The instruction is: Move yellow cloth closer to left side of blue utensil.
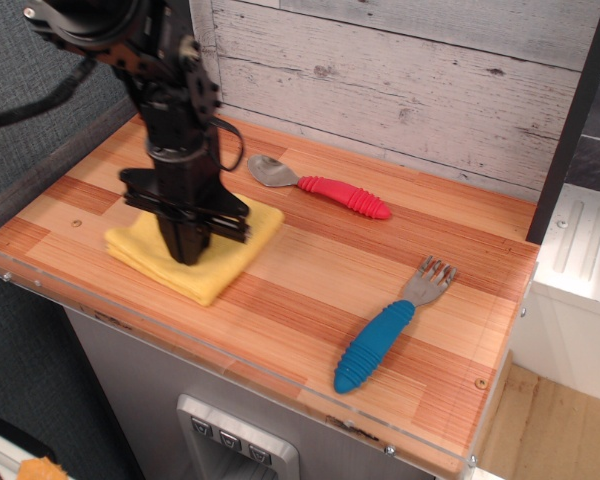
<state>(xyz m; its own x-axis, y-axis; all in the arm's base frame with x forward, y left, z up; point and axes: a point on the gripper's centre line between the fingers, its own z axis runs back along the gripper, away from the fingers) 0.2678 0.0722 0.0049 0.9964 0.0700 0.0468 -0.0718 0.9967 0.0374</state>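
The folded yellow cloth (215, 262) lies flat on the wooden table at the left front. My black gripper (188, 245) points straight down onto the middle of the cloth, its fingers close together and pressed into the fabric. The blue utensil (380, 340), a fork with a grey head and ribbed blue handle, lies at the right front, well apart from the cloth.
A metal spoon with a red ribbed handle (325, 189) lies behind the cloth near the plank back wall (400, 80). The table's front edge (230, 370) runs just below the cloth. A white unit (580, 260) stands to the right.
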